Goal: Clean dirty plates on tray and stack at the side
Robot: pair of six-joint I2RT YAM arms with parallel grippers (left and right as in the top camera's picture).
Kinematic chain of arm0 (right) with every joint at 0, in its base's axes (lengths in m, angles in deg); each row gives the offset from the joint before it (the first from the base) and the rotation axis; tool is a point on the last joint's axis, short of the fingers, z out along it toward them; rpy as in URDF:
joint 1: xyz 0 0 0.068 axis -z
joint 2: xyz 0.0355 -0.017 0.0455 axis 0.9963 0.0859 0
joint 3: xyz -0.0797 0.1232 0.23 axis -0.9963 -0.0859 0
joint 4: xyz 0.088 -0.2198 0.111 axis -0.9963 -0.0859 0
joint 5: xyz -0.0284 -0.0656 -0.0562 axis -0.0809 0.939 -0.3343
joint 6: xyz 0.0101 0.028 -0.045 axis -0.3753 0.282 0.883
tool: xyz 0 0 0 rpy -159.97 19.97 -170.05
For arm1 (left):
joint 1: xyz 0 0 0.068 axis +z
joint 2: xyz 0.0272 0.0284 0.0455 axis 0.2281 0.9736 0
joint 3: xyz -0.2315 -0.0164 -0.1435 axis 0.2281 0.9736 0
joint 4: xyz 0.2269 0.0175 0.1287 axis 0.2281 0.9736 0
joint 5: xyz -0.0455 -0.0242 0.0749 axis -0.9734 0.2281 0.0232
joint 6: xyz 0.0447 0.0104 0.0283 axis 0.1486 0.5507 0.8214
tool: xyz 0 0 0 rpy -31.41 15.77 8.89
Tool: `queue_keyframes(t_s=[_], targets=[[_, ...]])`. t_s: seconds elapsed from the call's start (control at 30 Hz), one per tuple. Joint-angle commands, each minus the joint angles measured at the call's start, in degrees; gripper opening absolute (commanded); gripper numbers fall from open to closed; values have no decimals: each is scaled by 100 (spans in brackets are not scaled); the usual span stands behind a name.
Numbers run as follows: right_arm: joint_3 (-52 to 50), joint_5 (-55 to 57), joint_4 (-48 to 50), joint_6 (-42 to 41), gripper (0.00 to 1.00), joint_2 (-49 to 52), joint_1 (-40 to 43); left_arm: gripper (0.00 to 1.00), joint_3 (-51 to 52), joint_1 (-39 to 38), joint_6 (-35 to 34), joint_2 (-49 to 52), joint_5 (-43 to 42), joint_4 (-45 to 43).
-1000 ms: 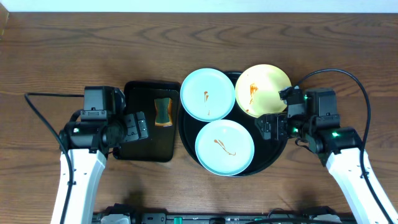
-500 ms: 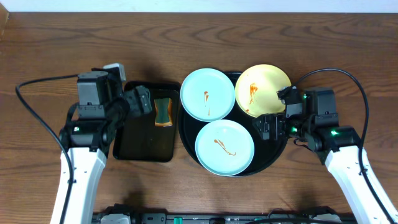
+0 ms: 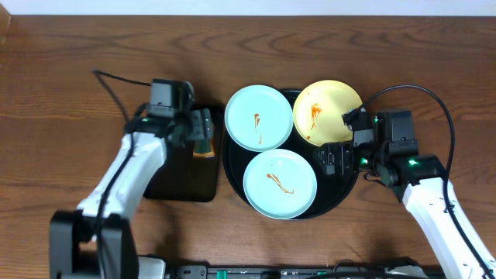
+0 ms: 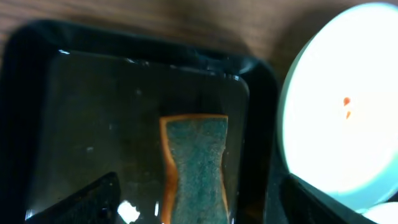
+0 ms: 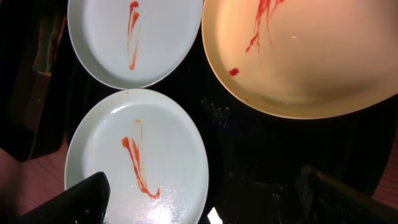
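Three plates lie on the round black tray (image 3: 340, 192): a pale blue plate (image 3: 259, 118) at back left, a pale yellow plate (image 3: 327, 112) at back right and a pale blue plate (image 3: 280, 184) in front, all with orange-red sauce smears. My right gripper (image 3: 333, 160) is open over the tray's right side; in its wrist view its fingers (image 5: 211, 205) frame the front blue plate (image 5: 140, 168), below the yellow plate (image 5: 305, 56) and the other blue plate (image 5: 134, 37). My left gripper (image 3: 203, 132) is open above a sponge (image 4: 196, 168), one finger on each side of it.
The green and orange sponge (image 3: 204, 144) lies in a smaller black rectangular tray (image 3: 180, 180) just left of the round tray. The back blue plate (image 4: 348, 137) edges close to this tray. Bare wooden table (image 3: 70, 85) surrounds both trays.
My left arm has swung right and toward the back, bringing its gripper over the sponge. The right arm and the plates have stayed nearly still.
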Motion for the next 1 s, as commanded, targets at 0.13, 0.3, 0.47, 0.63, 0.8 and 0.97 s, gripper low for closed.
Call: queue_keyframes(t_s=[0.13,0.3,0.47,0.63,0.8,0.97], targets=[[98,-44,2,-9,91,0,-44,73,-116,-260,-55,680,269,-63],[98,-44,-2,-9,89,0,-44,69,-116,-313,-55,960,271,-81],[98,-44,-2,-9,87,0,-44,58,-105,-313,-55,1097,271,-83],[98,-46,-2,-9,86,0,-44,36,-66,-313,-55,1099,271,-109],[98,-46,-2,-9,85,0,-44,9,79,-313,-55,1099,538,-83],[98,-44,-2,-7,85,0,-44,8,63,-306,-52,973,610,-9]])
